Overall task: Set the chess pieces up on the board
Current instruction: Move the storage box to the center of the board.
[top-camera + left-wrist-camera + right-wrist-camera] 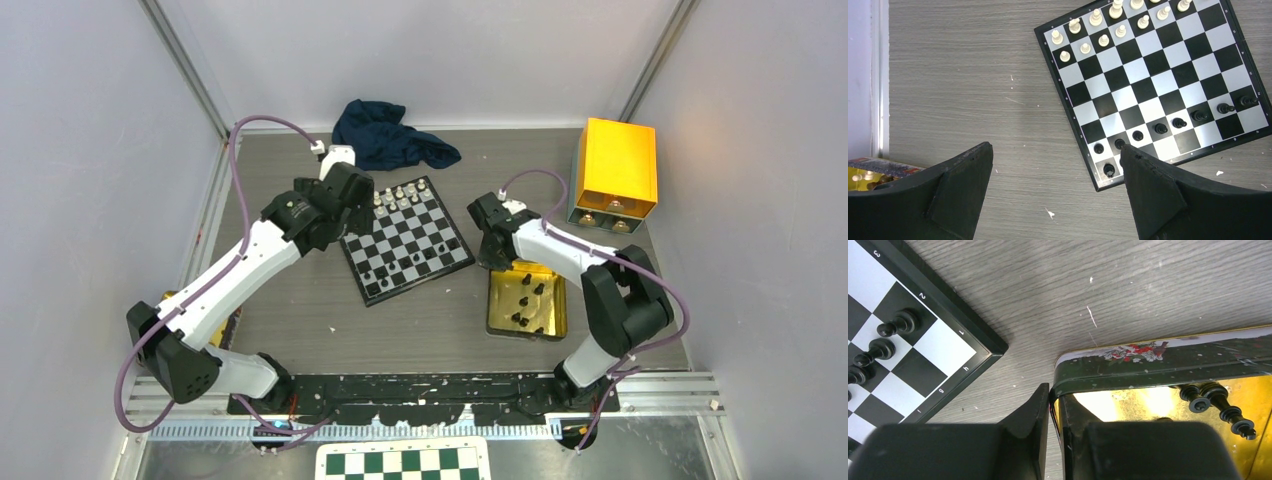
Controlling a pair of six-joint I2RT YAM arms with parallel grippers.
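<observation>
Right tool (1054,396) is narrow, nipped over the left wall of the yellow tin (1158,365) just below its rounded corner, bottom centre of the right wrist frame. One finger is outside, one inside, with the wall between them. It grips the tin, not a piece.

Loose black pieces (1220,407) lie on their sides on the tin floor at the right of that frame, well right of the tool, long axes slanting down-right. The top view shows more scattered down the tin.

The board (1158,85) sits left of the tin in the top view, near but apart. White pieces (1103,30) stand in its upper rows in the left wrist frame. A line of black pawns (1160,128) runs near the lower edge, with one black piece (1109,170) behind them and the rest of that back row bare.

Left tool (1055,149) is wide and holds nothing, over bare table (973,75) by the board's lower-left corner.

The right arm is nearer the tin, so the pick is likely its job. It would have to release the wall, shift right and close across a piece's long axis.
</observation>
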